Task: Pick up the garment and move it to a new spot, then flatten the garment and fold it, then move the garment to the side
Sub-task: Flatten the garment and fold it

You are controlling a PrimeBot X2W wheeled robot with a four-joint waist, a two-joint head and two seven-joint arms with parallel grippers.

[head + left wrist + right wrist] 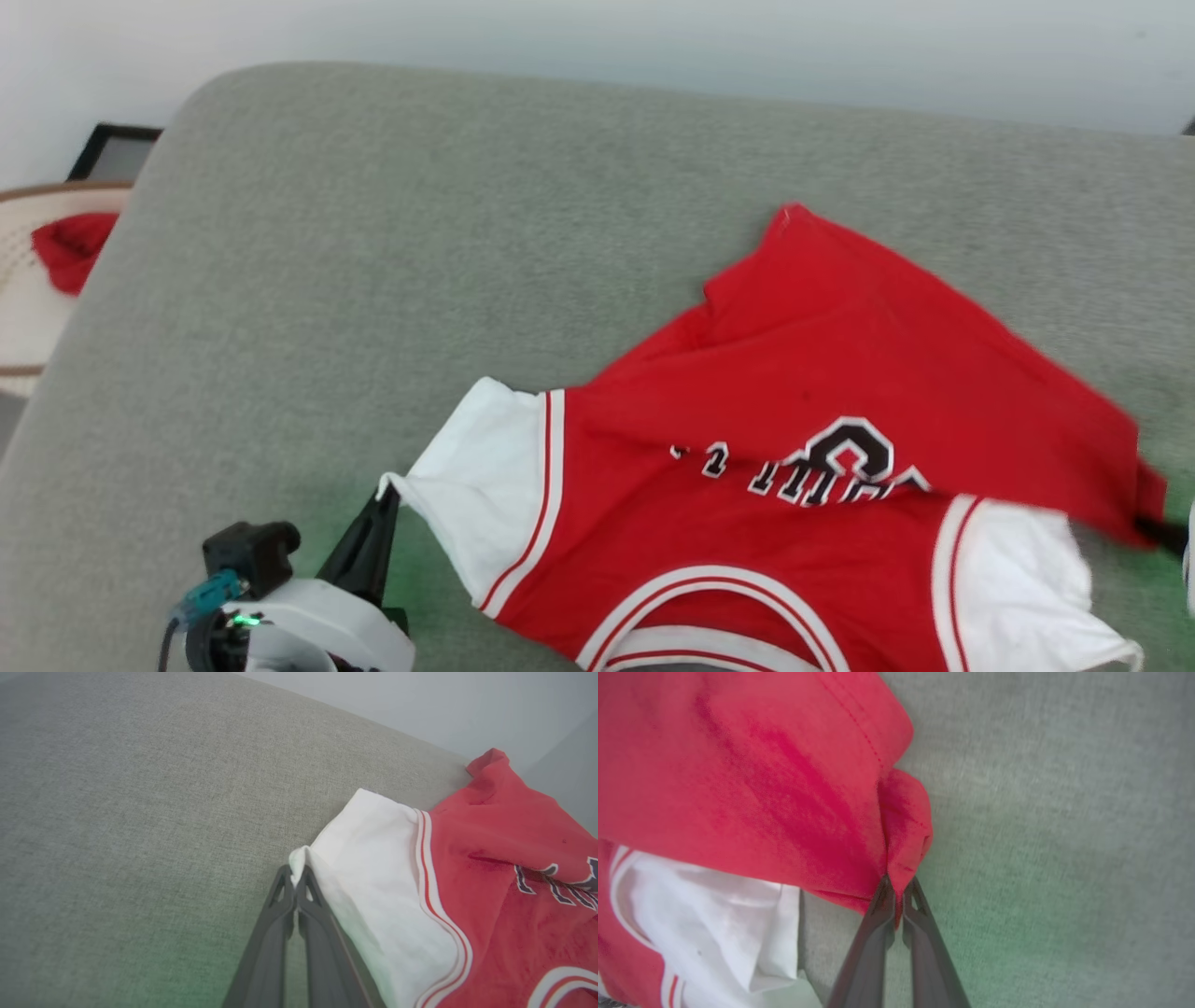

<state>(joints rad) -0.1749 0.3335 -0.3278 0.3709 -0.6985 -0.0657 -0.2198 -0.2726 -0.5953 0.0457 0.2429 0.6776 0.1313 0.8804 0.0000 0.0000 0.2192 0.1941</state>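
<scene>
Left end effector [295, 884] clamped on the white sleeve tip of the garment [822, 373], right end effector [896, 891] clamped on its red corner, cloth spanning sideways between them

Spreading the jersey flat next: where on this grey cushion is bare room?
The grey fabric cushion is bare on its left half, beyond the left claw, and in a strip behind the red white-sleeved jersey. The near right is crowded: jersey, with the right claw pinching a red corner.

The collar [695, 581] of the garment [644, 504] is cut off by the head view's bottom edge; a red fold [868, 364] hides part of its lettering [845, 459].
</scene>
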